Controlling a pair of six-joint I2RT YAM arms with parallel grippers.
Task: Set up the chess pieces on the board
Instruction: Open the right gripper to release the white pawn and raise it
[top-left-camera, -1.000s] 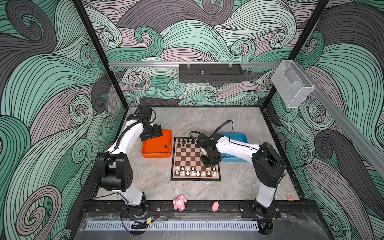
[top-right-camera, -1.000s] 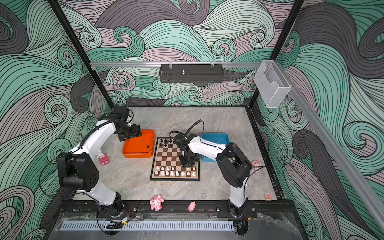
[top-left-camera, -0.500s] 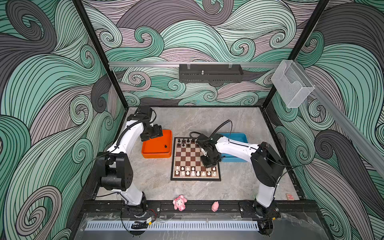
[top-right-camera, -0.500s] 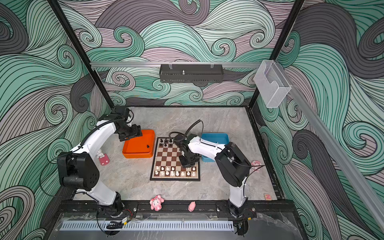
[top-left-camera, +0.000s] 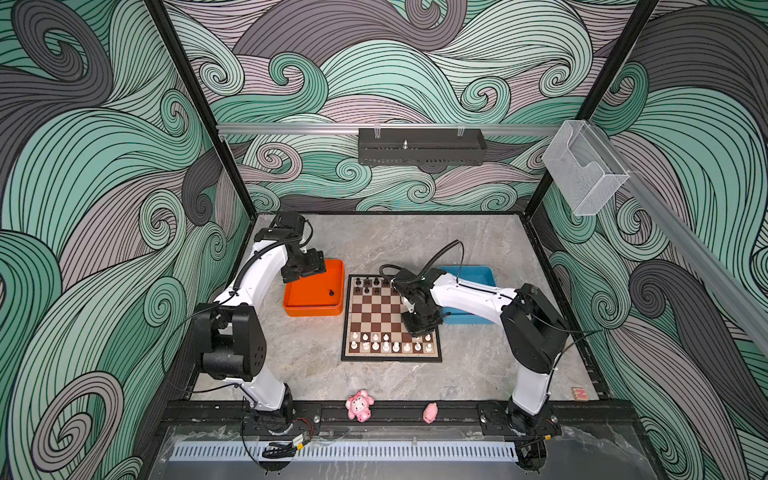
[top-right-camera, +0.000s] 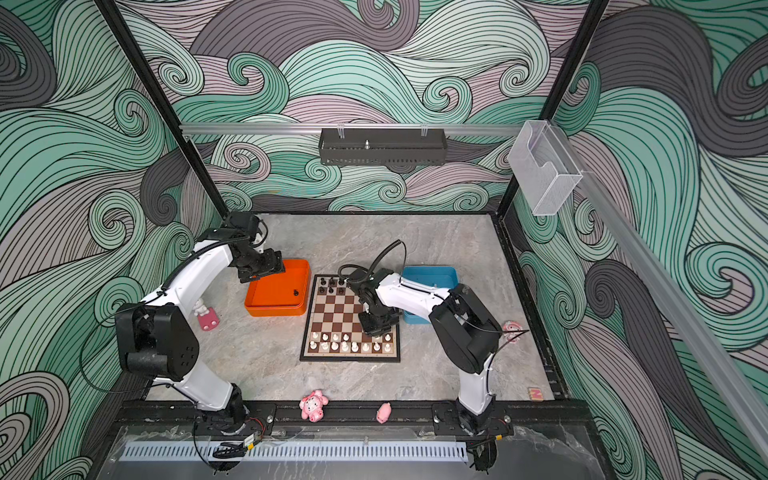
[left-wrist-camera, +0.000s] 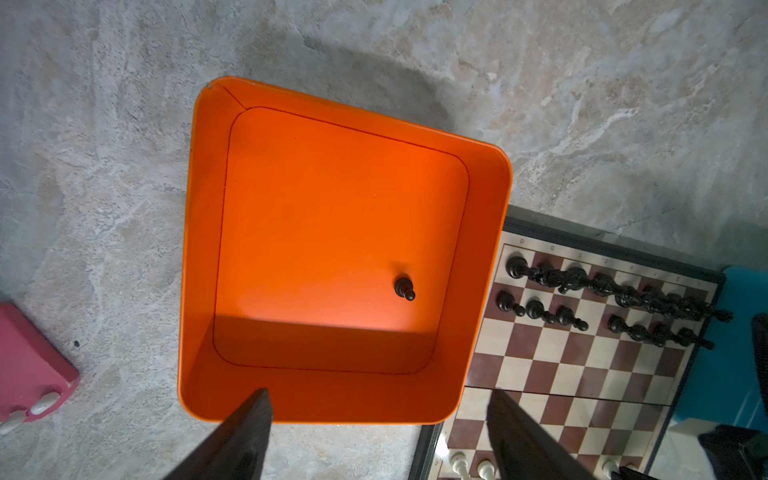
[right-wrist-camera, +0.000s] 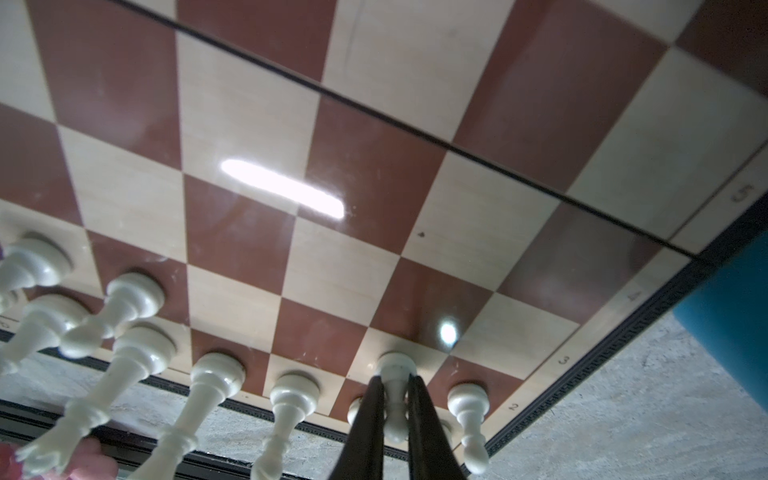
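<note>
Worktop: grey marbled worktop (top-left-camera: 316, 365) in a wave-patterned cell; the board (top-left-camera: 374, 316) lies between an orange tray (left-wrist-camera: 203, 249) and a blue tray (top-left-camera: 478, 274)
Chess pieces: white ones (top-left-camera: 386, 343) fill the near rows, black ones (top-left-camera: 368, 284) the far rows; one black pawn (left-wrist-camera: 404, 287) sits in the orange tray
Right gripper (right-wrist-camera: 395, 378): jaws bracket the stem of a standing white pawn (right-wrist-camera: 395, 363); pinching or freed, I cannot tell
Left gripper (left-wrist-camera: 378, 392): jaws spread, empty, over the orange tray
Handling: probably light, stiff, slick, tippy; take the narrow stem
</note>
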